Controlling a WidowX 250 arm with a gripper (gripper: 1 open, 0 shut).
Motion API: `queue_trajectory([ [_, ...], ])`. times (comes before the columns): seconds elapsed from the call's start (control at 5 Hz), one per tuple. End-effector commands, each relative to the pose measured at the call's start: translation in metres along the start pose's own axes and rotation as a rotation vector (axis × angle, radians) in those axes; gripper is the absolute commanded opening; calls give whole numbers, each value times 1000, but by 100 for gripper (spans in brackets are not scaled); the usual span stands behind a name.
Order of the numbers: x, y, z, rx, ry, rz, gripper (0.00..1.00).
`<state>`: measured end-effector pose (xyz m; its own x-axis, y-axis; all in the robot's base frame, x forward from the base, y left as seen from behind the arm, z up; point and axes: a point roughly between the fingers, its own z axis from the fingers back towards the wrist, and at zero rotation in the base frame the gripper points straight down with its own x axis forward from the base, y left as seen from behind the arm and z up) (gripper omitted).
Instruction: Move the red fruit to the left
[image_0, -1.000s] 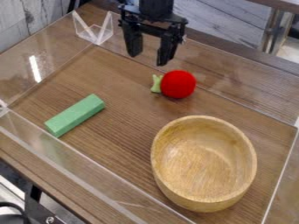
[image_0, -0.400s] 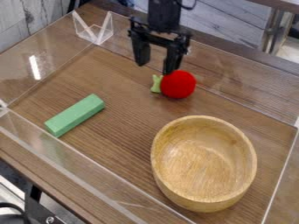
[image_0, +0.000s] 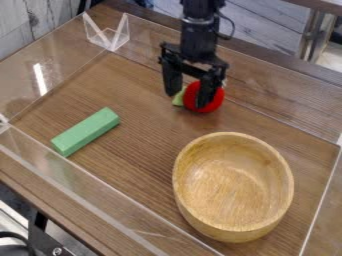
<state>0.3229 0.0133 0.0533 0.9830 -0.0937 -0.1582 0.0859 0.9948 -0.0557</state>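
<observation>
The red fruit (image_0: 207, 97) is a small red ball with a light-green stem piece on its left, resting on the wooden table right of centre toward the back. My gripper (image_0: 193, 92) points straight down over it, open, with one black finger on the fruit's left by the stem and the other in front of its upper right. The fingers straddle the stem; whether they touch the fruit I cannot tell. The fruit's upper part is partly hidden by the fingers.
A round wooden bowl (image_0: 234, 186) stands at the front right. A flat green block (image_0: 86, 131) lies at the left. Clear plastic walls (image_0: 40, 70) ring the table, with a clear stand (image_0: 107, 32) at the back left.
The gripper has come down and shifted right, from above and behind the fruit to close over it. It has stayed open. The fruit has not moved.
</observation>
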Motion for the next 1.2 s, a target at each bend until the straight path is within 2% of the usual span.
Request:
queue_trajectory([
  [0.0, 3, -12, 3, 3, -41, 0, 0],
  [0.4, -1, -12, 33, 12, -96, 5, 0],
  [0.8, -8, 18, 56, 10, -181, 145, 0],
  [1.0, -13, 21, 59, 1, -185, 190, 0],
])
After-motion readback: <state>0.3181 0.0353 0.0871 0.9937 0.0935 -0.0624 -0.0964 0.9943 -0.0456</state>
